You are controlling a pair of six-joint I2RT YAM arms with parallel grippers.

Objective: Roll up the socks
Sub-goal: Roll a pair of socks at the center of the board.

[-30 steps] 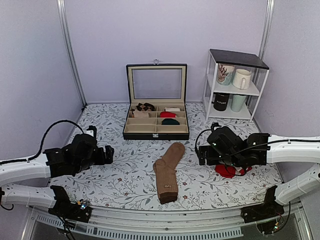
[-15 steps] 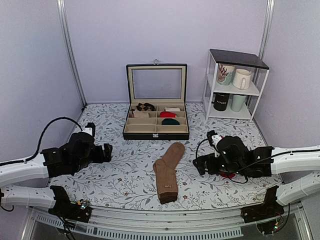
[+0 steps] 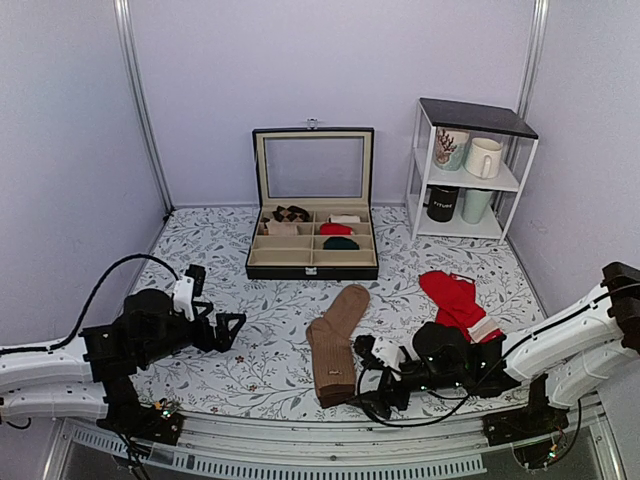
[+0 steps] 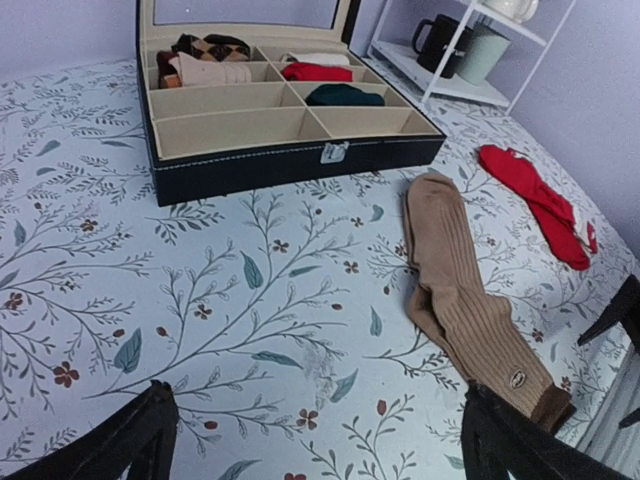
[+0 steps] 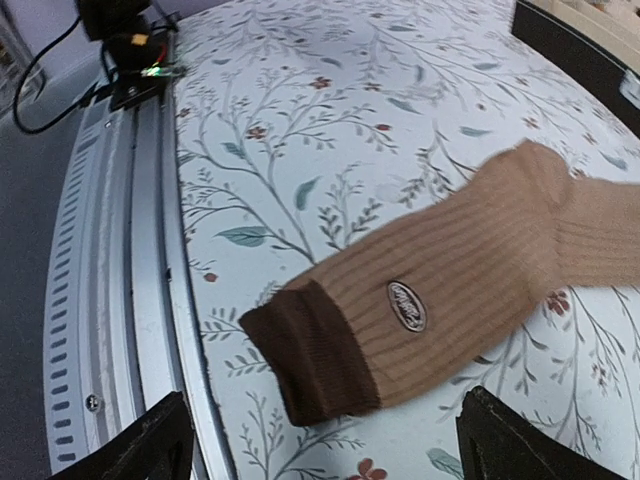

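The tan ribbed socks [image 3: 336, 343] lie flat and stacked on the floral table, with the toe toward the box and the dark brown cuff toward the front edge. They also show in the left wrist view [image 4: 462, 298] and the right wrist view [image 5: 455, 285]. My right gripper [image 3: 369, 377] is open and empty, low over the table just right of the cuff end [image 5: 318, 362], with the jaws wide on either side of it [image 5: 322, 425]. My left gripper [image 3: 230, 332] is open and empty, well left of the socks and facing them [image 4: 315, 425].
An open black compartment box [image 3: 312, 264] holding small sock rolls stands behind the socks. Red socks with a white tag [image 3: 455, 300] lie at the right. A white shelf with mugs [image 3: 468, 170] stands at the back right. The metal front rail [image 3: 300, 440] runs just below the cuff.
My right arm has swung from over the red socks to the front, beside the tan socks' cuff, uncovering the red socks. My left gripper has shifted forward and right.
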